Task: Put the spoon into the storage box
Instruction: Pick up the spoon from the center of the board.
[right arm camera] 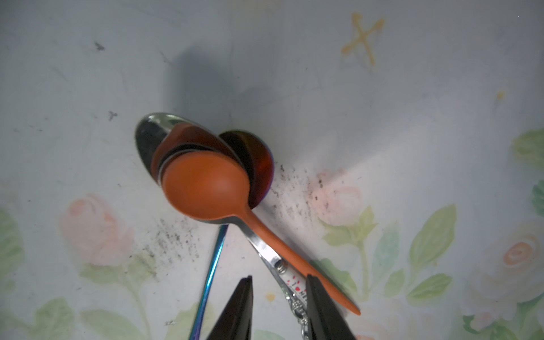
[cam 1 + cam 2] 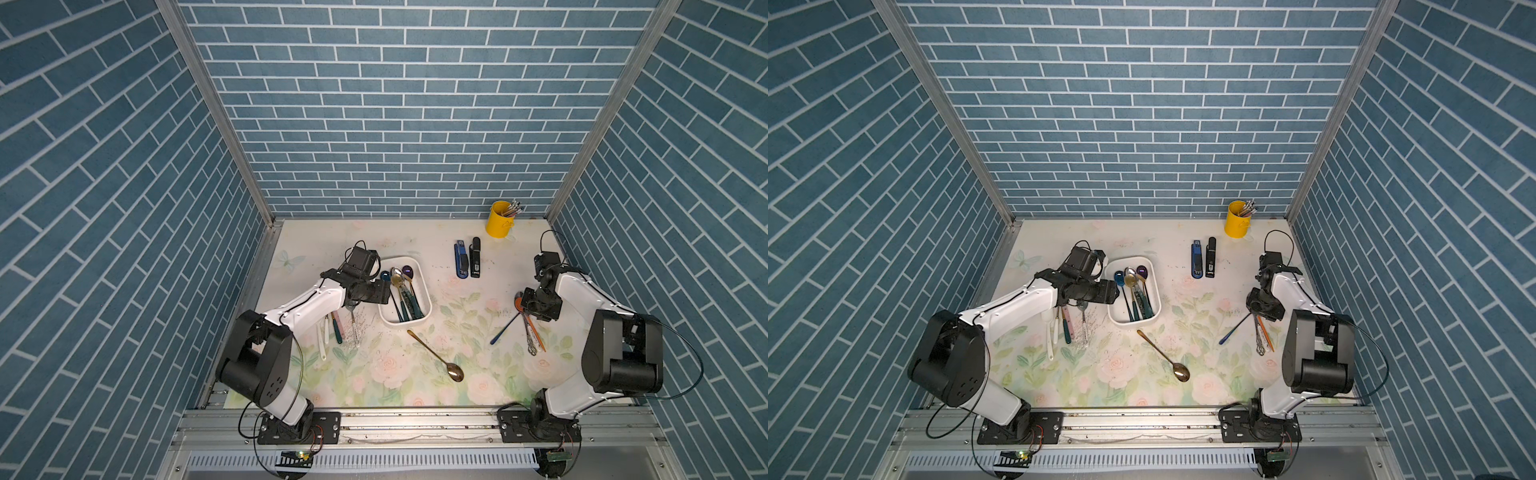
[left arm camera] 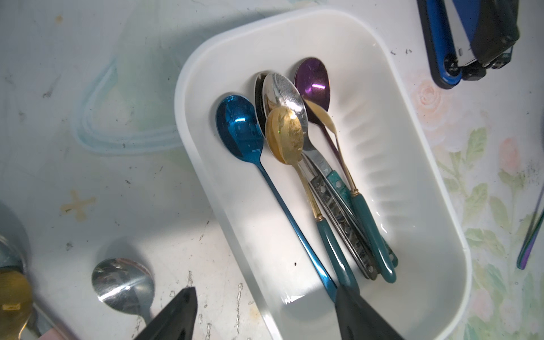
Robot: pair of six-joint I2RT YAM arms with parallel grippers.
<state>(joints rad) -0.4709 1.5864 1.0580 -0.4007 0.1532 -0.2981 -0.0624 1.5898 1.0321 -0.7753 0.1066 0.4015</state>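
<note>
**Orange spoon [image 1: 206, 188] under the right gripper [image 1: 279, 282], not yet in the storage box [image 2: 424, 291]**

Lies near the right edge of the table [image 2: 457, 332], well apart from the box, stacked on a silver spoon [image 1: 147, 141] and against a dark iridescent spoon [image 1: 262, 164]. Looks matt, probably plastic or silicone: light, grippy, perhaps slightly bendy, unlike the slick, stiff metal beneath. Best taken mid-handle, across the narrow width, clear of the silver handle.

Jaws on the right part open, straddling the silver handle, with the orange handle passing one finger [image 1: 323, 309]; cannot tell whether touching. Jaws of the left gripper [image 3: 265, 312] wide apart and empty, straddling the box's rim on the side toward the table's left edge.

Hard to make out: in both top views, bowls half hidden by the wrist.
</note>
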